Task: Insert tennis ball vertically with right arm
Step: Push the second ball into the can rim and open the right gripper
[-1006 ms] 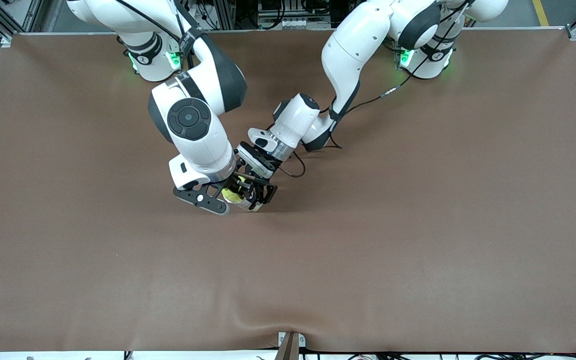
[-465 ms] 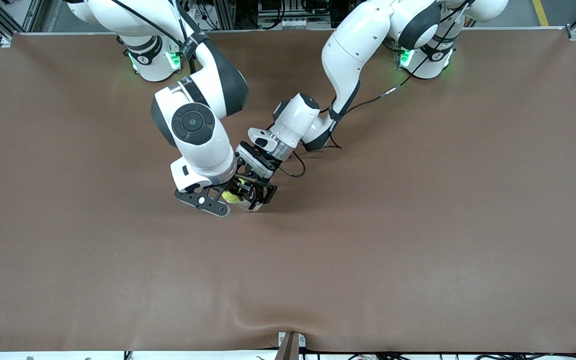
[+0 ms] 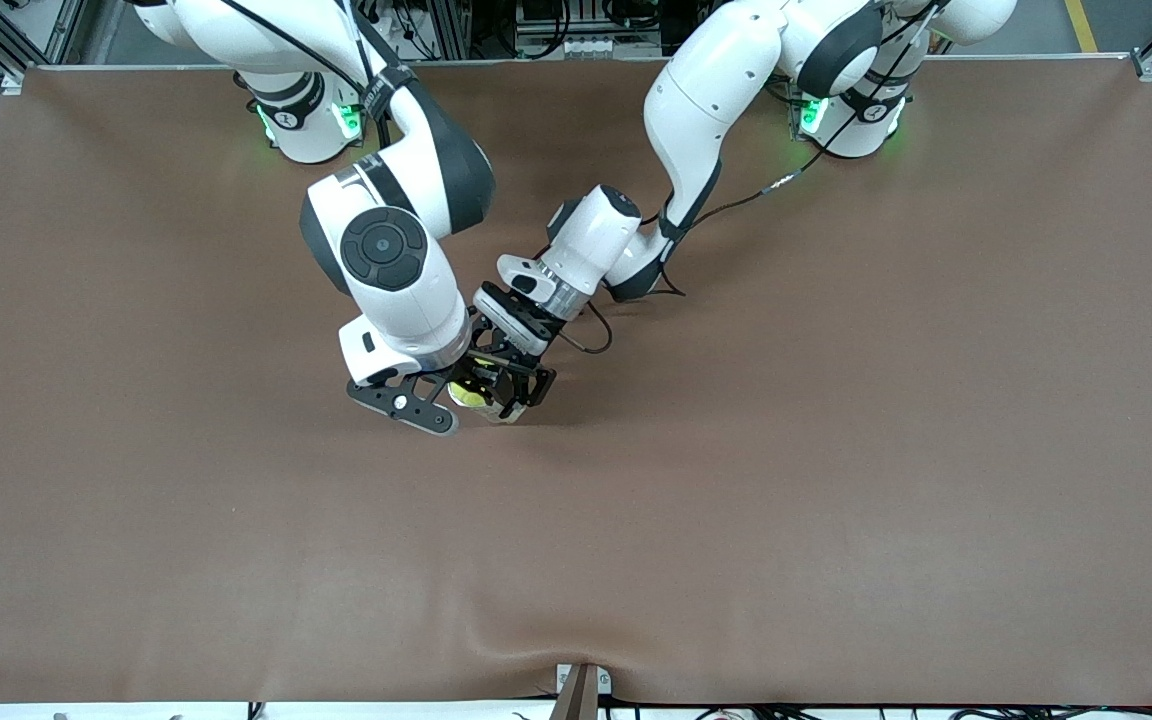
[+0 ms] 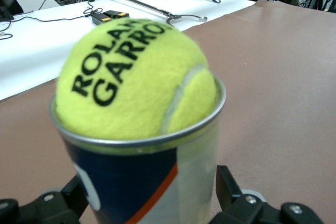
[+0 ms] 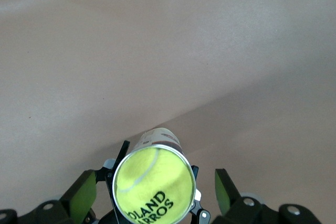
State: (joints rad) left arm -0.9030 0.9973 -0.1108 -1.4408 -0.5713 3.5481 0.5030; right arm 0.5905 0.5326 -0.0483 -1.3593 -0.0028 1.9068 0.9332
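**Tennis ball seated in the mouth of the can, both grippers at the counter's middle**

The tennis ball (image 4: pixel 137 80) sits in the open mouth of a clear can (image 4: pixel 149 179) with a metal rim and a blue, white and orange label. About half of the ball stands above the rim, with black lettering on its felt and a white seam curving down one side. In the front view the ball (image 3: pixel 468 394) shows as a small yellow patch between the two wrists, roughly at the counter's (image 3: pixel 836 450) centre.

The left gripper (image 3: pixel 514 390) reaches in from about 1 o'clock of the can, its arm coming from the base at the left arm's end. Its fingers (image 4: pixel 231 187) stand on either side of the can's wall, but they are open and not closed on the can.

The right gripper (image 5: pixel 157 195) hangs directly over the can, looking straight down on the ball (image 5: pixel 154 186). Its fingers (image 5: pixel 226 190) stand spread wide, well clear of the ball and rim on both sides, touching neither. In the front view the right gripper (image 3: pixel 436 395) sits at about 9 o'clock of the ball.

The brown counter around the can is bare, with the can's shadow falling across it.
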